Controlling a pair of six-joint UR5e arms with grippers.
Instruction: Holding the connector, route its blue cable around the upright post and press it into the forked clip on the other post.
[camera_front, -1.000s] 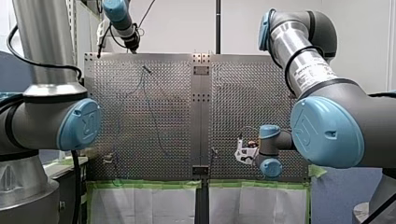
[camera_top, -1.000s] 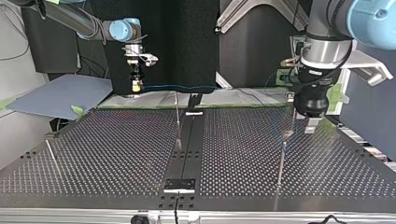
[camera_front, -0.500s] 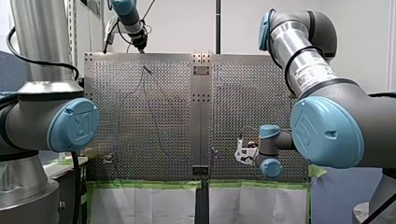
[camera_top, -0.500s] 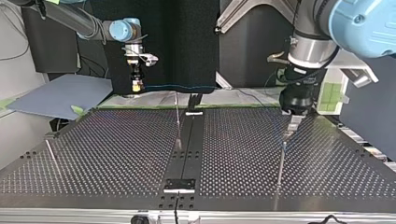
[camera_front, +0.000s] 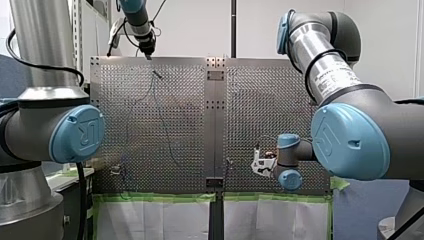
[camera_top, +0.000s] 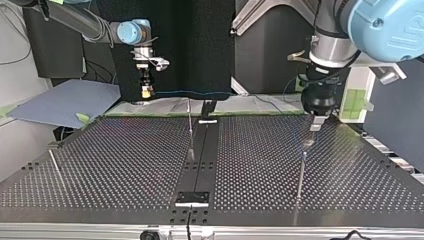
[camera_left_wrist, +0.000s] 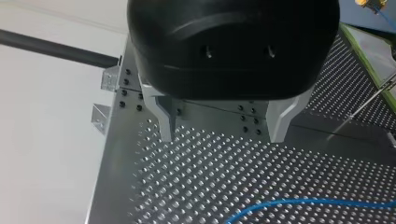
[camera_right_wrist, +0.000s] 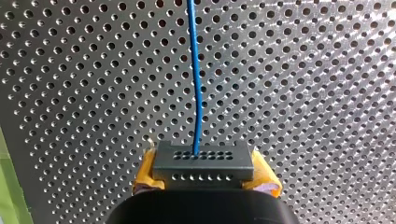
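My right gripper (camera_right_wrist: 203, 181) is shut on a dark grey connector (camera_right_wrist: 203, 160), with a yellow pad (camera_right_wrist: 144, 173) on each side. The blue cable (camera_right_wrist: 196, 84) leaves the connector and runs ahead over the perforated plate. In the top view my right gripper (camera_top: 145, 90) hangs at the back left, and the cable (camera_top: 192, 92) stretches level towards the right, behind a thin upright post (camera_top: 190, 125). My left gripper (camera_top: 315, 125) hovers open and empty over the plate at the right, just behind another post (camera_top: 301, 172). Its metal fingers (camera_left_wrist: 166, 126) stand wide apart, with the cable (camera_left_wrist: 303, 203) below them.
A third thin post (camera_top: 55, 165) leans near the plate's left edge in the top view. A dark rail (camera_top: 200, 160) splits the perforated table (camera_top: 125, 165) down the middle. Green-taped white sheets (camera_front: 150, 217) lie along the near edge in the front view.
My left arm has swung towards the top view's left, bringing its open gripper closer to the right-hand post. My right gripper and the connector have stayed still.
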